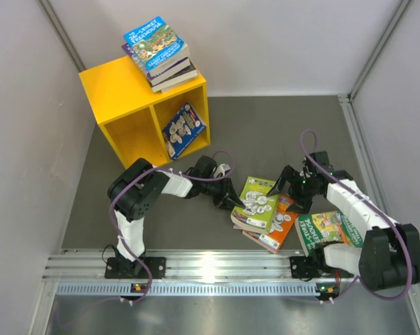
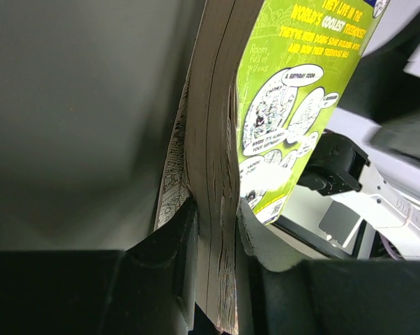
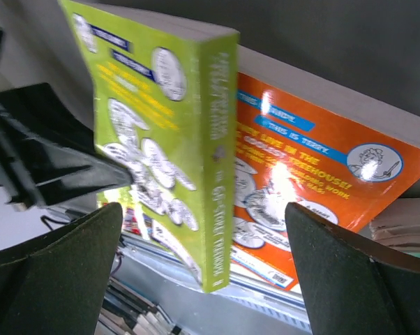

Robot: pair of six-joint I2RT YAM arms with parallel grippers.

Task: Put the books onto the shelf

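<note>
Nearest us, a green-covered paperback lies flat by the right arm. Just beyond it our left gripper is pinched narrowly on the page edge of a lime-green cartoon paperback lying over an orange paperback, while the right gripper stands spread wide at that pile, gripping nothing. Farthest off, the bright yellow two-compartment shelf has a blue paperback leaning in its right compartment and a stack of paperbacks on its top.

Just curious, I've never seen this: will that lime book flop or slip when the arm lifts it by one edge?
It will probably sag a little: the lime book is a paperback, and one cover splays off the pages above the left fingers. Slipping seems unlikely, since they clamp it from both sides.
</note>
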